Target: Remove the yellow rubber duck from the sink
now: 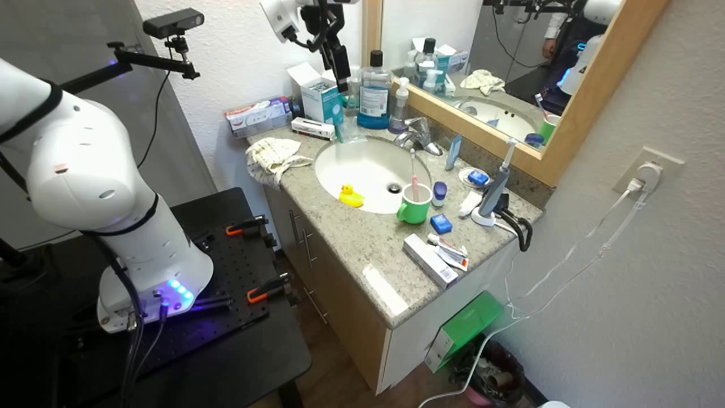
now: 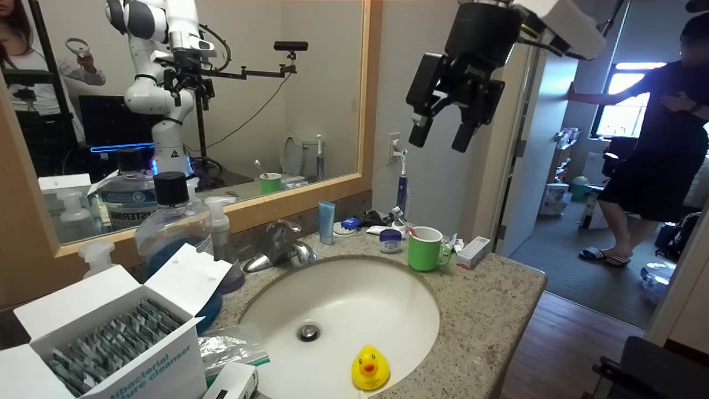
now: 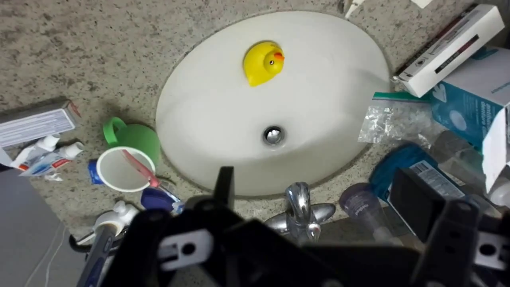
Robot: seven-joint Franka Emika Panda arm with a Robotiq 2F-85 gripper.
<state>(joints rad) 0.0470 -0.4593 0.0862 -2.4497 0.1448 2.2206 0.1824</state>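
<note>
Nearest to us in the wrist view is the gripper (image 3: 318,185), its jaws wide apart; the duck (image 3: 259,65) sits well away from it, inside the sink (image 3: 215,115). In an exterior view, we see a mug (image 2: 424,256) beside the sink. In an exterior view, a towel (image 1: 274,156) lies on the counter (image 1: 351,238).

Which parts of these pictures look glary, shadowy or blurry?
Wrist view: shadow darkens the sink near the faucet; the gripper looks dark and soft. In an exterior view, glare whitens a patch of countertop; in an exterior view, the window is washed out.
</note>
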